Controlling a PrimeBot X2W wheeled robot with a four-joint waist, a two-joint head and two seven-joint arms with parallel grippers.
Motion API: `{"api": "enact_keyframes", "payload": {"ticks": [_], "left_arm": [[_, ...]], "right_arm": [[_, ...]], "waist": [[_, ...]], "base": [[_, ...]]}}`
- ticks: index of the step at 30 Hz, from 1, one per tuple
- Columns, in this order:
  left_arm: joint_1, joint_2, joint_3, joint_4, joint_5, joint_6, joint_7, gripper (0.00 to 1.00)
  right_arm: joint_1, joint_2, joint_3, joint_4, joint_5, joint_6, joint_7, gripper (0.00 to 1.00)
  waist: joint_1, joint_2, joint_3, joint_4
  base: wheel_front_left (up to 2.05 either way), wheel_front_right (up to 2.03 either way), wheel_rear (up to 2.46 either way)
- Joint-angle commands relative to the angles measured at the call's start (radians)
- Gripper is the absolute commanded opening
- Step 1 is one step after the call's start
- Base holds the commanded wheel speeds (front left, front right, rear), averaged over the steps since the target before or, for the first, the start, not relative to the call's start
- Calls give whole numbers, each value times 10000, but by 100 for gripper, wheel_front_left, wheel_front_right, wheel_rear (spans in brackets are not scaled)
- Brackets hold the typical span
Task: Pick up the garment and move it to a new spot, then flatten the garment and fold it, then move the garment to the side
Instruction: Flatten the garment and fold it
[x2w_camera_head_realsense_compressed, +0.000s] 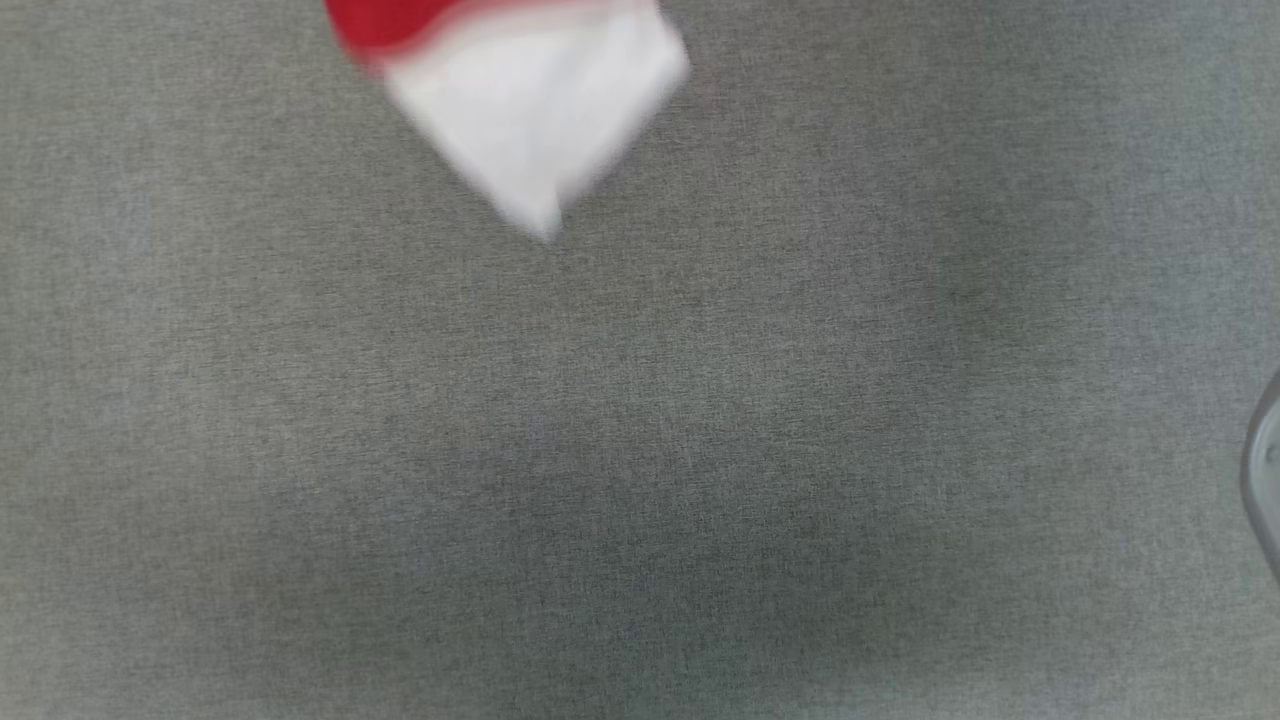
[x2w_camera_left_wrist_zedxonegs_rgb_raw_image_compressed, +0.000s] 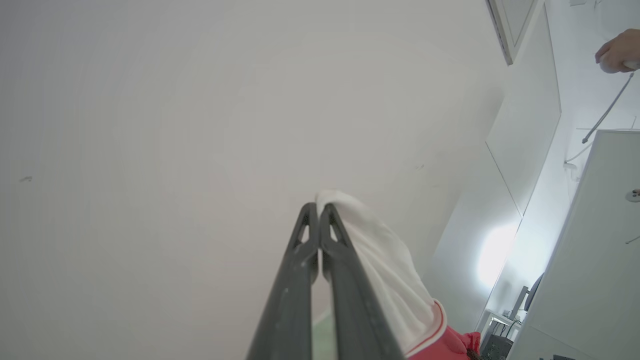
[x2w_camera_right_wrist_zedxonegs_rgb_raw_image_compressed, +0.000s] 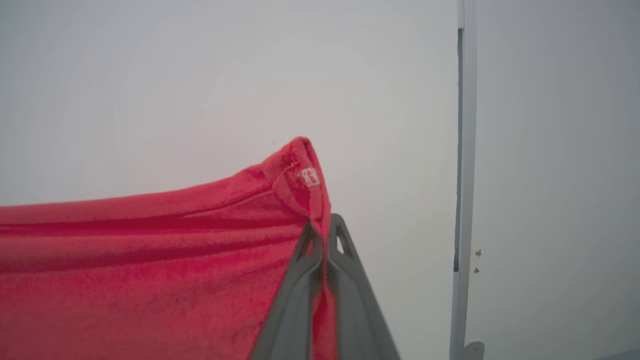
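Over the grey cloth-covered surface (x2w_camera_head_realsense_compressed: 640, 450), in the head view, the garment (x2w_camera_head_realsense_compressed: 530, 110) hangs in the air towards the far side, a little left of the middle. It is blurred there. A white sleeve points down to a corner and a band of red runs across above it, cut off by the top of the view. At the right edge a rounded grey part (x2w_camera_head_realsense_compressed: 1265, 480) pokes in; I cannot tell what it is.

In the left wrist view, the left tool (x2w_camera_left_wrist_zedxonegs_rgb_raw_image_compressed: 317, 207) points up at a plain pale wall (x2w_camera_left_wrist_zedxonegs_rgb_raw_image_compressed: 175, 125). Its two dark fingers are pressed together, with the end of the white sleeve nipped between the tips. The garment (x2w_camera_left_wrist_zedxonegs_rgb_raw_image_compressed: 390, 270) drapes back down along the outside of one finger. It passes a red-and-white striped seam into red cloth at the bottom edge. In the upper right corner a person's hand (x2w_camera_left_wrist_zedxonegs_rgb_raw_image_compressed: 617, 50) grips something pale, and a thin cable (x2w_camera_left_wrist_zedxonegs_rgb_raw_image_compressed: 605, 112) trails down from it beside white cabinet panels (x2w_camera_left_wrist_zedxonegs_rgb_raw_image_compressed: 525, 125).

In the right wrist view, the right tool (x2w_camera_right_wrist_zedxonegs_rgb_raw_image_compressed: 325, 225) is also clamped tight, on a fold of red cloth. A corner of the hem with a small white mark stands up just past the fingertips. From there the garment (x2w_camera_right_wrist_zedxonegs_rgb_raw_image_compressed: 150, 270) stretches taut to the left. A white upright strip (x2w_camera_right_wrist_zedxonegs_rgb_raw_image_compressed: 465, 150) runs down the wall on the right.
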Motion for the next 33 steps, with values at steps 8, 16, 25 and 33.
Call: {"api": "enact_keyframes", "payload": {"ticks": [8, 16, 25, 33], "left_arm": [[144, -135, -218, -381, -210, 27, -81, 0], [3722, 137, -945, -1730, -375, 26, -375, 0], [8642, -220, -714, -3174, -376, 24, -1172, 0], [12158, -941, 316, -4601, 21, 24, -1197, 0]], "right_arm": [[199, 11, -82, 1009, -498, -65, -733, 0], [2519, -371, 1226, 1396, 367, -62, -206, 0], [6901, -1022, 2526, -743, 2965, -51, 1402, 0], [11003, -1593, 2468, -4212, 4310, -42, 3101, 0]], "waist": [[0, 0, -109, 94], [0, 0, -590, 292], [0, 0, -1547, 593], [0, 0, -2217, 922]], "base": [[0, 0, 0], [0, 0, 0], [0, 0, 0], [0, 0, 0]]}}
